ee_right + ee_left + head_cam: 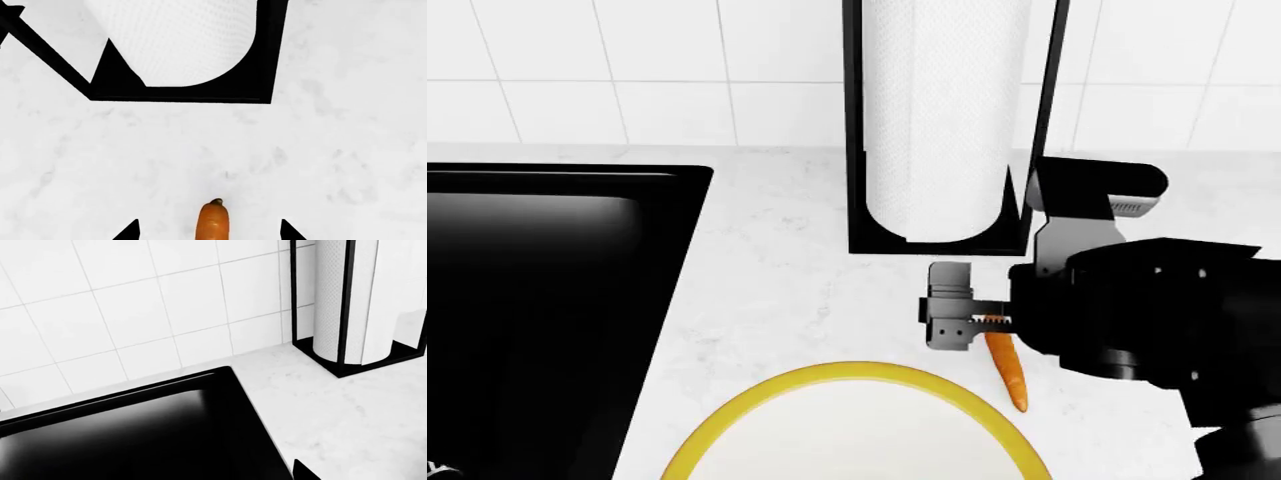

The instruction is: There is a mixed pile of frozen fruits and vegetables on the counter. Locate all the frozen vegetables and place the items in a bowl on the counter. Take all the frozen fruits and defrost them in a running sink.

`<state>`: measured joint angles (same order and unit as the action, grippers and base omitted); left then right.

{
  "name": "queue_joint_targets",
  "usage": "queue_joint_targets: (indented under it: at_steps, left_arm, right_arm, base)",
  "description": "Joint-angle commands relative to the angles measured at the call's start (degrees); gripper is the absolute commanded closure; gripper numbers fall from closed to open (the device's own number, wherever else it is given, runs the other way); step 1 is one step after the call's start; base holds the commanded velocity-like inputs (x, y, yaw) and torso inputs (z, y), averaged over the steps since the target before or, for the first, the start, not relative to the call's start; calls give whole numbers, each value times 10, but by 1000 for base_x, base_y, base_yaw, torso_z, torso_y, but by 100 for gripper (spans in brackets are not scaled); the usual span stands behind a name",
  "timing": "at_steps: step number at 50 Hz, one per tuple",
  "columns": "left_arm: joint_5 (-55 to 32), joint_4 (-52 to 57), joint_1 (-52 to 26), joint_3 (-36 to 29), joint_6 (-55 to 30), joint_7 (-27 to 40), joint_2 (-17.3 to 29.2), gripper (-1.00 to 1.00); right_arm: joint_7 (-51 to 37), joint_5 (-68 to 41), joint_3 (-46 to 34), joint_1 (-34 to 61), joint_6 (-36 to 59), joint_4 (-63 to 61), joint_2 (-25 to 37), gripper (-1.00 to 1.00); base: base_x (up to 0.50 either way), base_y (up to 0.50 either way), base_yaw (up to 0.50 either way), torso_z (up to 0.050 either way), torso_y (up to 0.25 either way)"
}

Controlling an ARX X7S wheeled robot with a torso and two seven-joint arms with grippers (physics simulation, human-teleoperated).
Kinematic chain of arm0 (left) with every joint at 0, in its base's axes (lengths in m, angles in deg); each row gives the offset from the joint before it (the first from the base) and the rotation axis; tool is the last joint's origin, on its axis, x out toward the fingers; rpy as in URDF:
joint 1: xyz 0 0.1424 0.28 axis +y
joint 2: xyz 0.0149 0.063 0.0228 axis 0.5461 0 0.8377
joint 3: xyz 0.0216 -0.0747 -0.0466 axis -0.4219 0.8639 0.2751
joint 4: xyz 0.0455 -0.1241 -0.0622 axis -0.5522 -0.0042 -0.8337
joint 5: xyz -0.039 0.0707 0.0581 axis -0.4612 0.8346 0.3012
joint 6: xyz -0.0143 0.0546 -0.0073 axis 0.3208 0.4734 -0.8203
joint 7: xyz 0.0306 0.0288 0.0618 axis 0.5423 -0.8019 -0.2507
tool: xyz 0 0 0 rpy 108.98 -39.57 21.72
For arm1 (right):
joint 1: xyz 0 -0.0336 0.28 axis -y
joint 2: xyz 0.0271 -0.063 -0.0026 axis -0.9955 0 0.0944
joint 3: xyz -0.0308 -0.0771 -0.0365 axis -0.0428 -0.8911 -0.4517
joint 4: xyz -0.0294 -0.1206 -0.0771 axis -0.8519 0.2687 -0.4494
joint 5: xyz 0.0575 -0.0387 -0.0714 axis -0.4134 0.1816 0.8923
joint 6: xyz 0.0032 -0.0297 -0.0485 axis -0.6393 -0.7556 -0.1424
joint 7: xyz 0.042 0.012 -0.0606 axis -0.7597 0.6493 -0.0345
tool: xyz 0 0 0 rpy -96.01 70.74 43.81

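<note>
A small orange carrot [1006, 372], one of the frozen vegetables, lies on the white counter [774, 280] just beyond the yellow rim of the bowl [854, 368]. My right gripper [950, 308] hovers over the carrot's top end. In the right wrist view the carrot [213, 222] lies between the two fingertips [131, 231] with a clear gap on each side, so the right gripper [210, 232] is open. The black sink [547, 280] is at the left. The left wrist view shows a corner of the sink [133, 440] and one dark fingertip [303, 472]. The frozen fruits are out of view.
A tall black paper towel holder [950, 130] with a white roll stands against the tiled wall, just behind the right gripper. It also shows as the holder [347, 305] in the left wrist view and as its base [187, 92] in the right wrist view.
</note>
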<state>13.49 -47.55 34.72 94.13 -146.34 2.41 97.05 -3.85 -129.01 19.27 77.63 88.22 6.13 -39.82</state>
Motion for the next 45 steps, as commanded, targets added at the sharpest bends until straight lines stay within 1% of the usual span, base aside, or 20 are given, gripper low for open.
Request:
queue_joint_targets:
  at_steps: [1,7,10,15,26,35,36,42,43,45]
  left_arm:
    - [10,-4,18,-6,16,-8,6,-100]
    - [28,-12,14,-33,24,0,-7,-100]
    - [32,-14,5,-45,21,7,-16,-100]
    - [39,-19,-1,-59,22,13,-23,-100]
    - [26,-10,7,-43,20,12,-15,-100]
    - [26,-11,8,-44,22,12,-14,-100]
    - [29,-14,9,-47,25,11,-14,-100]
    - [31,-18,0,-55,23,14,-18,-100]
    - [31,-18,-2,-59,22,16,-21,-100]
    - [31,-18,-3,-59,21,17,-21,-100]
  right_arm:
    - [67,48,-36,25,-51,111,-34,-100]
    - [115,77,-55,60,-84,209,-66,-100]
    - [129,86,-63,67,-90,233,-75,-100]
    - [121,83,-62,60,-82,219,-71,-100]
    - [120,78,-64,37,-75,202,-67,-100]
    - [112,74,-64,21,-67,175,-63,-100]
    - [108,74,-64,21,-67,167,-61,100]
    - [82,63,-53,22,-55,126,-51,100]
    - [83,68,-61,23,-52,115,-49,100]
    - [80,68,-61,30,-49,118,-51,100]
  base:
    - [0,0,0,0,0]
    - [0,0,0,0,0]
    - [0,0,0,0,0]
    - [0,0,0,0,0]
    - [0,0,0,0,0]
    - [0,0,0,0,0]
    - [0,0,0,0,0]
    - [0,0,0,0,0]
    - [0,0,0,0,0]
    - [0,0,0,0,0]
